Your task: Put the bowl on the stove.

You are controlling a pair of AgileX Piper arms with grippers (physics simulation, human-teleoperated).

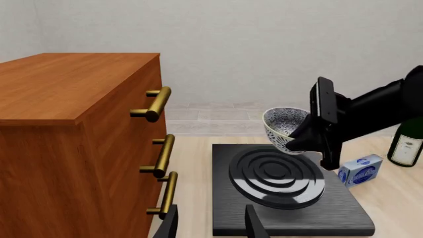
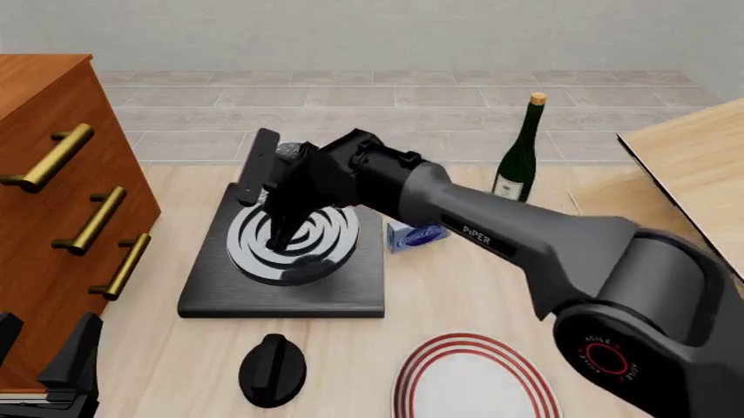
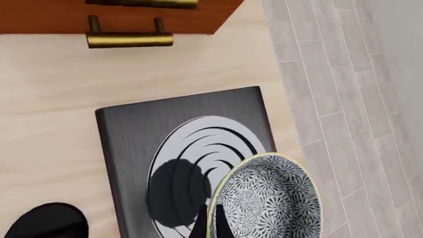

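The bowl (image 1: 283, 125), deep with a grey-white speckled glaze, hangs tilted just above the far edge of the stove's burner. My right gripper (image 1: 305, 141) is shut on its rim. In the right wrist view the bowl (image 3: 268, 198) fills the corner over the ringed burner, and the fingers (image 3: 213, 220) pinch its edge. The stove (image 2: 221, 283) is a black square slab with a silver ringed burner (image 2: 296, 248). In the front view my right arm (image 2: 384, 187) hides most of the bowl. My left gripper (image 1: 213, 225) is open and empty, low beside the drawers, short of the stove (image 1: 343, 213).
A wooden drawer cabinet (image 2: 47, 104) with brass handles (image 2: 96, 219) stands left of the stove. A black round knob (image 2: 271, 370) and a red-rimmed white plate (image 2: 471, 383) lie near the front. A small blue box (image 2: 416, 235) and a green bottle (image 2: 518, 152) are to the right.
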